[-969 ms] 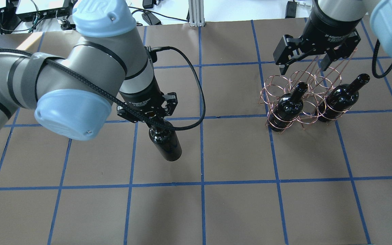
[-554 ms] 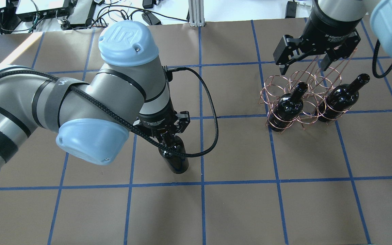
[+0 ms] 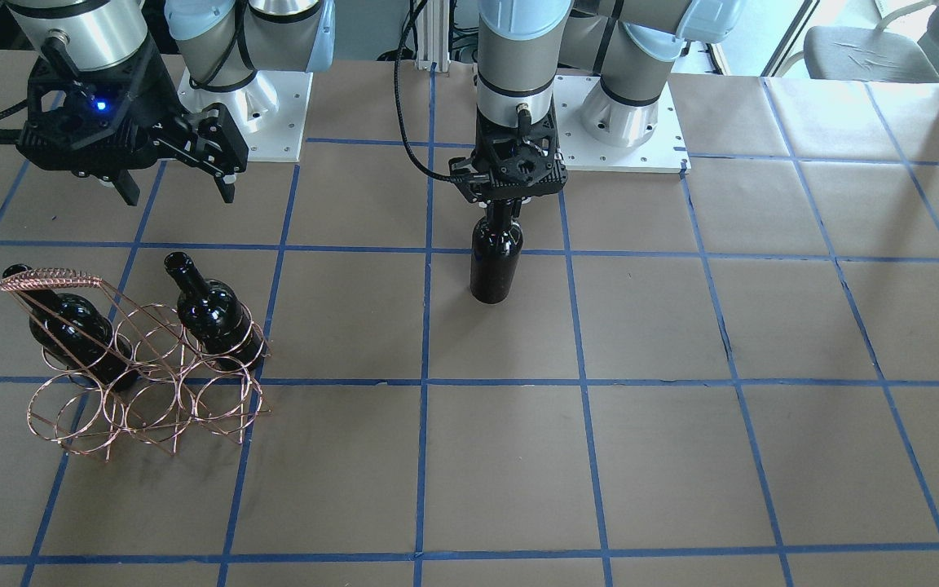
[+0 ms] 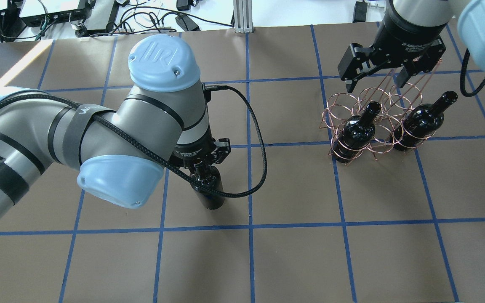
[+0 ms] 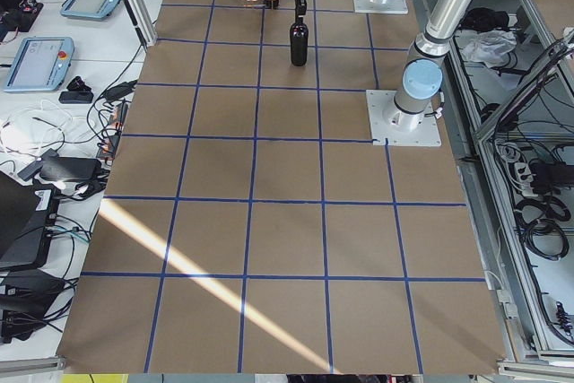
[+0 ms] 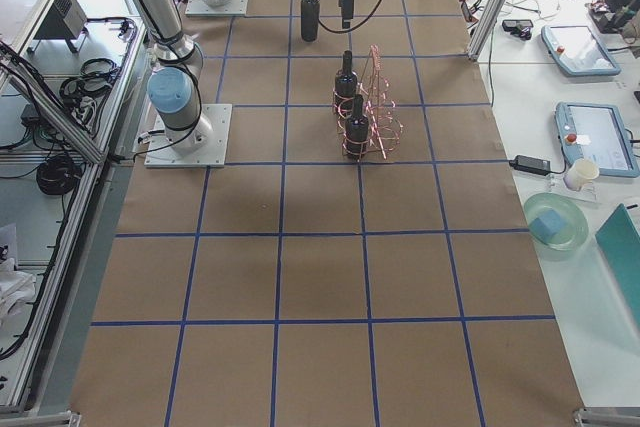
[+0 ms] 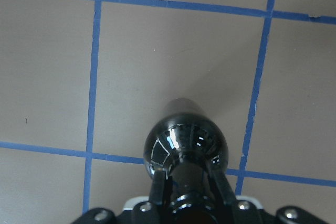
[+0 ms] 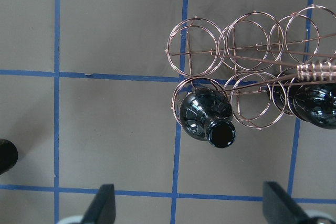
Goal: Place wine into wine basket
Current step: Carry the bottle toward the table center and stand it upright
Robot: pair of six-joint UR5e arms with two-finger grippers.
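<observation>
My left gripper is shut on the neck of a glossy black wine bottle and holds it upright near the table's middle. It also shows in the front view and the left wrist view. I cannot tell whether its base touches the table. The copper wire wine basket stands at the right with two look-alike bottles in its near row. My right gripper hangs open and empty above the basket's handle.
The table is brown paper with a blue tape grid. The basket's far-row rings and the middle near ring hold nothing. Cables and devices lie beyond the table's far edge. The left arm's cable loops beside the held bottle.
My left arm has swung over and carried the bottle a little nearer and to the right in the overhead view. The right arm and the basket have not moved.
</observation>
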